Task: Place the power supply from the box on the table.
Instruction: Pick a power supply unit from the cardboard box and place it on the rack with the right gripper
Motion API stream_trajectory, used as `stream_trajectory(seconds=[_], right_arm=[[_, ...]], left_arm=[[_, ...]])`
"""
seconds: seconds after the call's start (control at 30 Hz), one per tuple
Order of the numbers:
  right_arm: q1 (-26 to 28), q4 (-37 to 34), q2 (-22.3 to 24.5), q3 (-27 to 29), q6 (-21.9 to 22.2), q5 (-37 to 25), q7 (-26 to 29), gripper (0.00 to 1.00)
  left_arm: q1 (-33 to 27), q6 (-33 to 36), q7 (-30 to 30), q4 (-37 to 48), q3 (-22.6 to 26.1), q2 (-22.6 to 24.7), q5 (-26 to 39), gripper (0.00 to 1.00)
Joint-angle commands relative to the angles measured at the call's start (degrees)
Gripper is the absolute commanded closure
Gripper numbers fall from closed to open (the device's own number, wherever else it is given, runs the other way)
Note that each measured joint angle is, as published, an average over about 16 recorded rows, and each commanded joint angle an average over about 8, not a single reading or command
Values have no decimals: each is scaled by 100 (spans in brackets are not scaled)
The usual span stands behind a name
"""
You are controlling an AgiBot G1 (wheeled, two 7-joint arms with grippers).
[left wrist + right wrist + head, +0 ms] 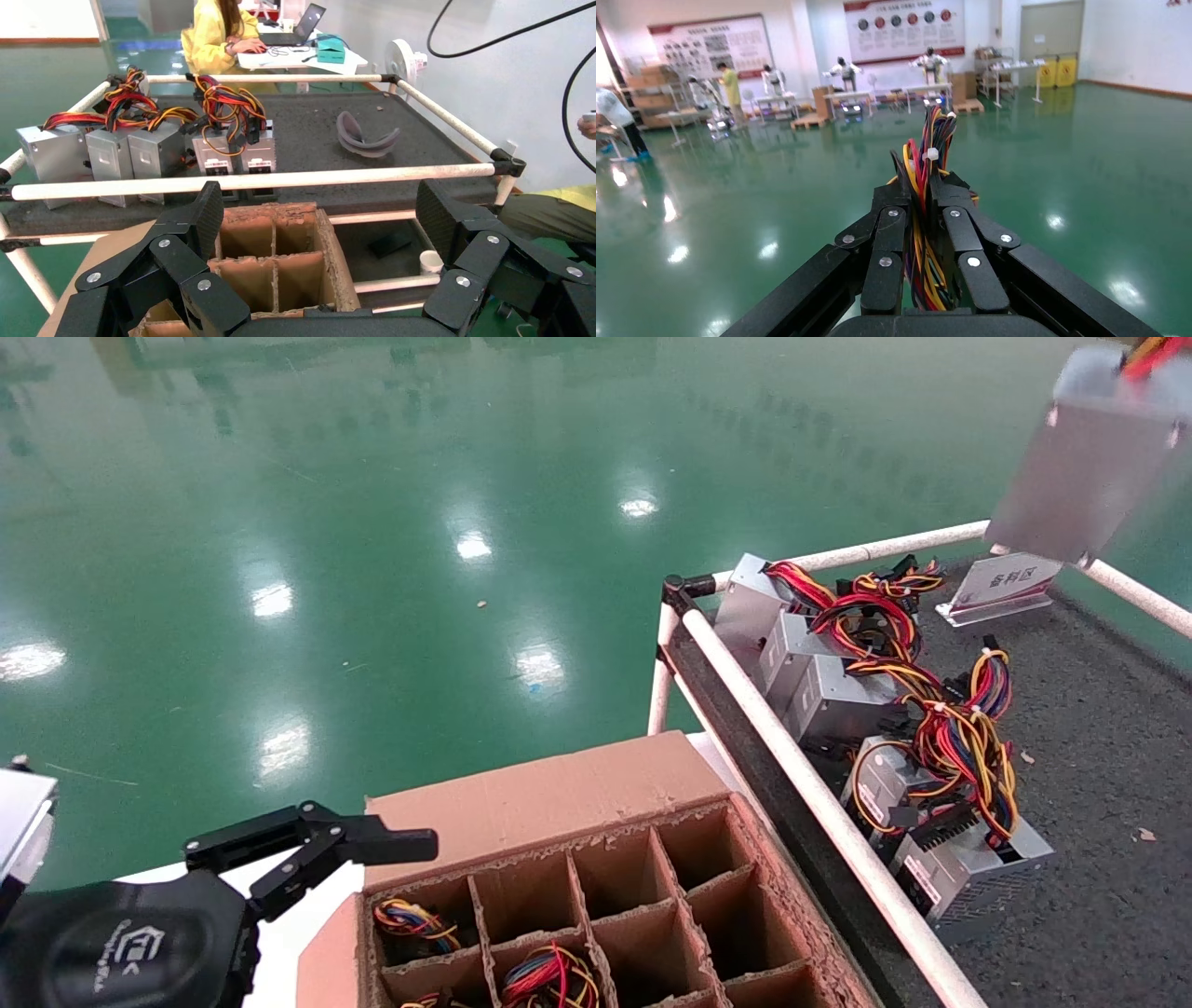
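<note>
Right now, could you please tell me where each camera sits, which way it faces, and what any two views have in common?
Head view: from the robot's head, down at the box, the table and green floor; left end effector low, open; a power supply hangs high at right.
Left wrist view: behind the open left end effector, facing over the box to the table.
Right wrist view: behind the right end effector, shut on the power supply's wire bundle, facing across the hall.
Shared: head and left wrist views both show the box and the row of supplies.
</note>
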Motion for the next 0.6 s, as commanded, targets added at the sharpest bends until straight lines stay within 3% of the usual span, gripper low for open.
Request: stream_trajectory(seconds=[0.03,0.3,0.6], right_arm=[[-4,-189,122,29,-173,35,-165,100],[-366,-733,340,195,-530,307,-729,100],[-457,-1180,437,280,-653,419,-968,100]], left_arm=[[0,0,0,0,0,0,0,0],[0,-1,1,0,2,-1,-1,0],[-1,-1,2,0,3,-1,-2,0]])
